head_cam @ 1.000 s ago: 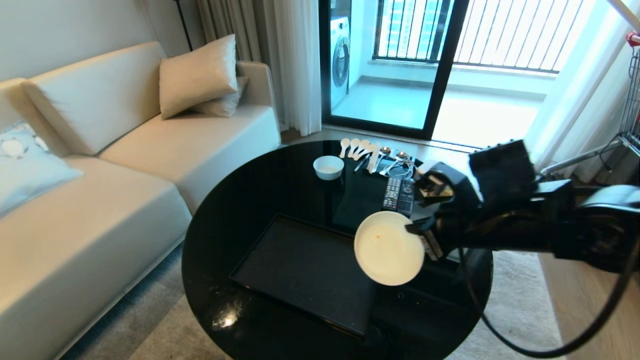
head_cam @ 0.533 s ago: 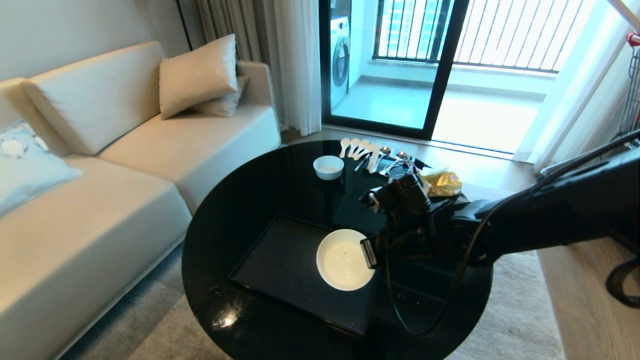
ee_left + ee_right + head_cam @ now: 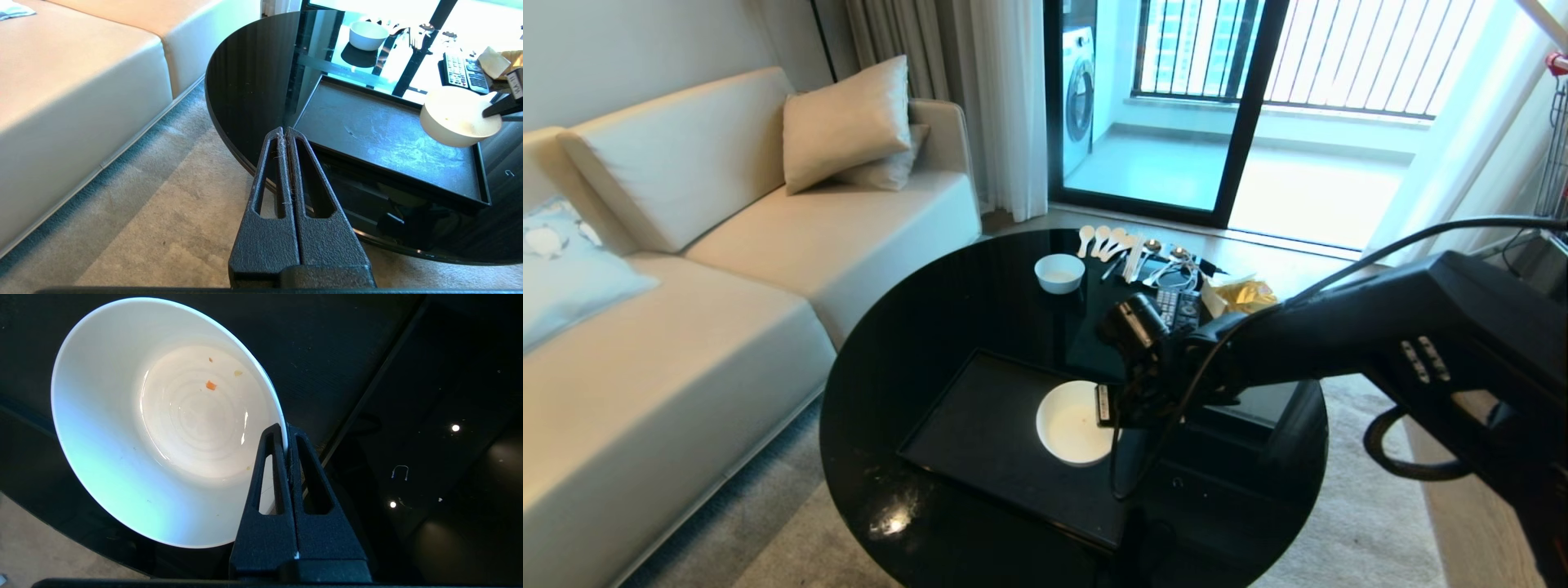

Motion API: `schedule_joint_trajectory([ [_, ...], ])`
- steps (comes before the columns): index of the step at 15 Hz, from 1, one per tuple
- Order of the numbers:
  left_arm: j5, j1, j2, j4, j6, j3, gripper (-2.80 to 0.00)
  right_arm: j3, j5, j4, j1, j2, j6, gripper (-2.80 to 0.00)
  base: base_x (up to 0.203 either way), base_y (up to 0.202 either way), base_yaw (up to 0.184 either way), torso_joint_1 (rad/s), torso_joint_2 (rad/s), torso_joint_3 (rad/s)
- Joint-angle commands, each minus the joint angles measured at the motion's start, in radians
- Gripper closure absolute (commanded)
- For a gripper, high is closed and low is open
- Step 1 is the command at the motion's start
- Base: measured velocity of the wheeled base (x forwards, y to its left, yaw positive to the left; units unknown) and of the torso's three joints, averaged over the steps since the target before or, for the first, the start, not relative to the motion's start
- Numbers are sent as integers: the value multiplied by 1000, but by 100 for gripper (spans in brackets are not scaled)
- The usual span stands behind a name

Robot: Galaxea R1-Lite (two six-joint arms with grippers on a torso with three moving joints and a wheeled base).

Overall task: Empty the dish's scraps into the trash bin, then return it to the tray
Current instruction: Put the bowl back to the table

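Moved: right gripper (image 3: pixel 1104 406), clamped on dish (image 3: pixel 1072 423) rim, has carried it left and lower over tray (image 3: pixel 980 441). Setting: round black glass table (image 3: pixel 907 327), cream sofa (image 3: pixel 727 245), grey carpet (image 3: pixel 163 212). Left gripper (image 3: pixel 285 134) parked beside table, fingers pressed together.

White dish (image 3: pixel 1072 425) above black tray (image 3: pixel 988 433)

hidden: tray (image 3: pixel 980 425) corner under dish (image 3: pixel 1068 425) | utensils (image 3: pixel 1131 249) too small to tell
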Motion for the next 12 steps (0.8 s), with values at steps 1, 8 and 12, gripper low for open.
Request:
schedule_joint_trajectory([
  [1,1,0,1,0,-1,0,0,-21,0,3,-2,60,17,0,0,0,0,0,0,0],
  [8,1,0,1,0,-1,0,0,-23,-2,-11,-40,119,81,0,0,0,0,0,0,0],
  [12,1,0,0,0,-1,0,0,-23,-4,-10,-60,119,81,0,0,0,0,0,0,0],
])
